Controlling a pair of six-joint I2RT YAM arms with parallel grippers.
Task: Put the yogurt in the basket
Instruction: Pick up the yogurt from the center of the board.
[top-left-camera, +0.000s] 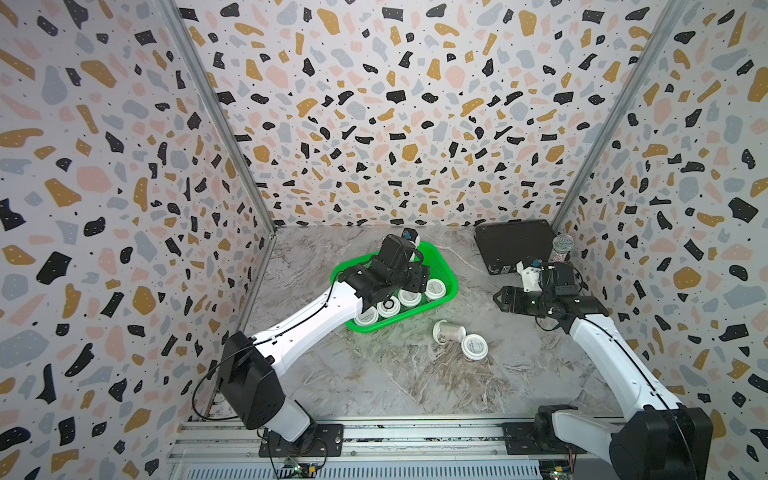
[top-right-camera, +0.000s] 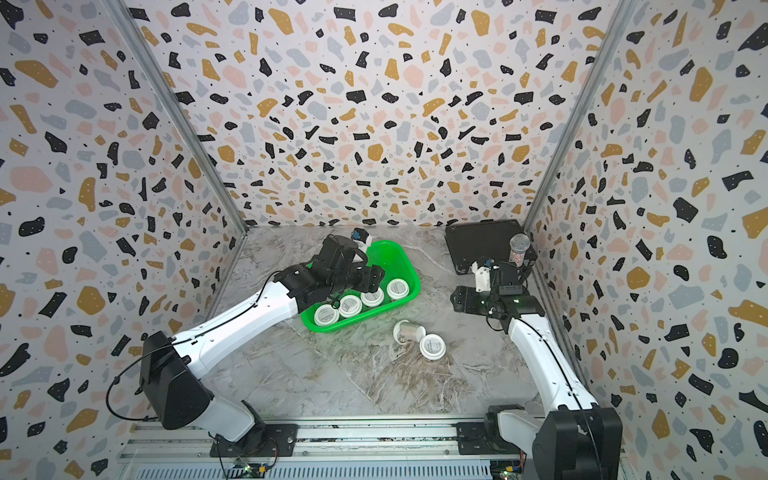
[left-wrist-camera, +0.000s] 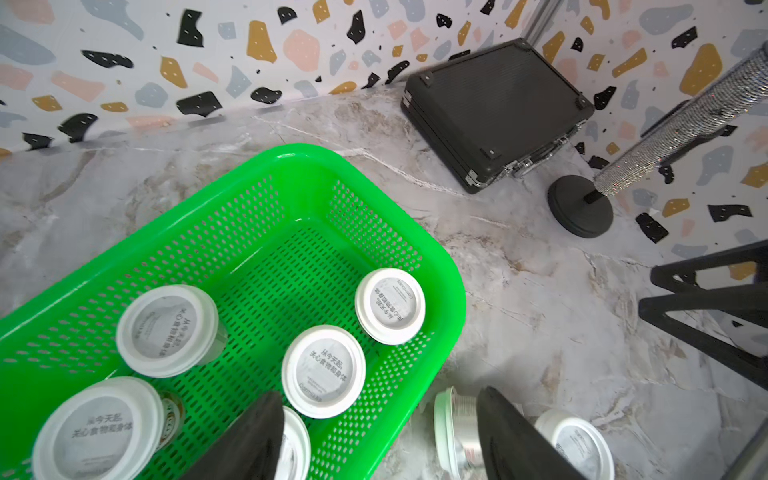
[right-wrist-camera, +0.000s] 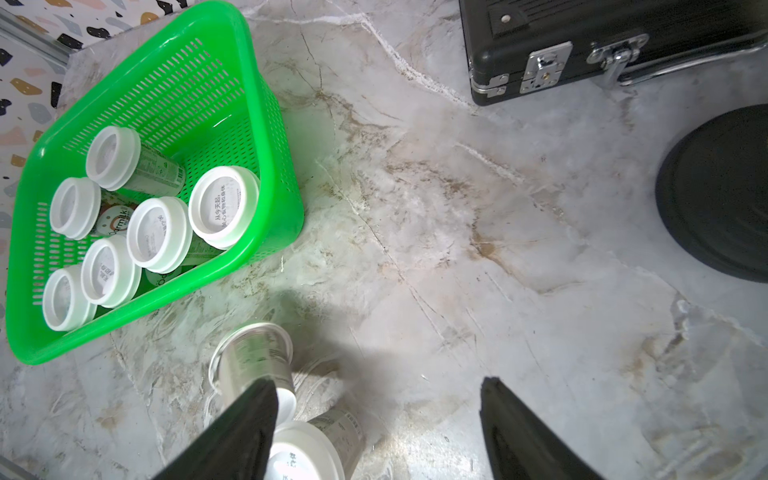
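Note:
The green basket (top-left-camera: 451, 286) (top-right-camera: 411, 270) (left-wrist-camera: 451, 270) (right-wrist-camera: 278, 124) holds several white-lidded yogurt cups (top-left-camera: 409, 297) (left-wrist-camera: 324, 370) (right-wrist-camera: 224, 203). Two more yogurt cups rest on the table just in front of it. One lies on its side (top-left-camera: 449, 332) (right-wrist-camera: 257, 357). The other (top-left-camera: 474, 347) (right-wrist-camera: 307, 453) stands beside it. My left gripper (top-left-camera: 419, 279) (left-wrist-camera: 380, 436) hovers open over the basket's near right rim, holding nothing. My right gripper (top-left-camera: 500, 299) (right-wrist-camera: 380, 415) is open and empty above bare table, to the right of the two loose cups.
A flat black case (top-left-camera: 515, 245) (right-wrist-camera: 602, 41) lies at the back right corner. A glittery microphone (top-left-camera: 562, 245) on a round black base (left-wrist-camera: 579, 205) (right-wrist-camera: 719, 195) stands beside it, close behind my right wrist. Patterned walls enclose three sides.

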